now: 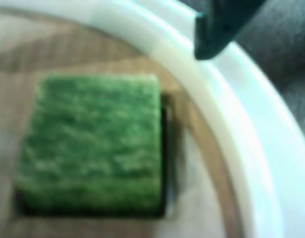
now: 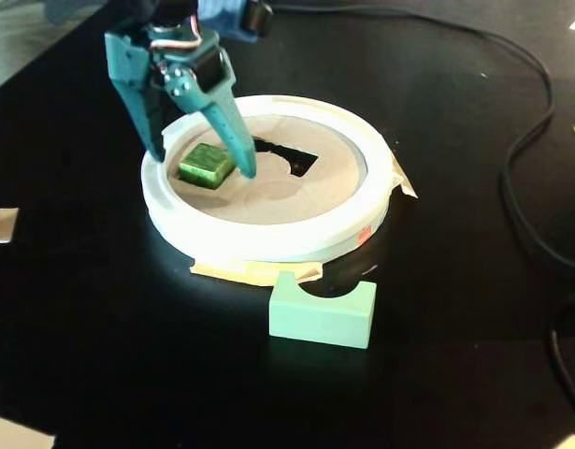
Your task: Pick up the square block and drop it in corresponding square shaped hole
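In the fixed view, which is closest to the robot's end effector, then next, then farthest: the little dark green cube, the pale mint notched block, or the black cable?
1. Little dark green cube: between the fingers.
2. Pale mint notched block: in front of the disc.
3. Black cable: far right.

You are looking at a black table (image 2: 100,318) that is carrying a white-rimmed disc (image 2: 268,238) on tan tape, a pale mint notched block (image 2: 323,316) just in front of it, and a black cable (image 2: 525,140) trailing along the fixed view's right.
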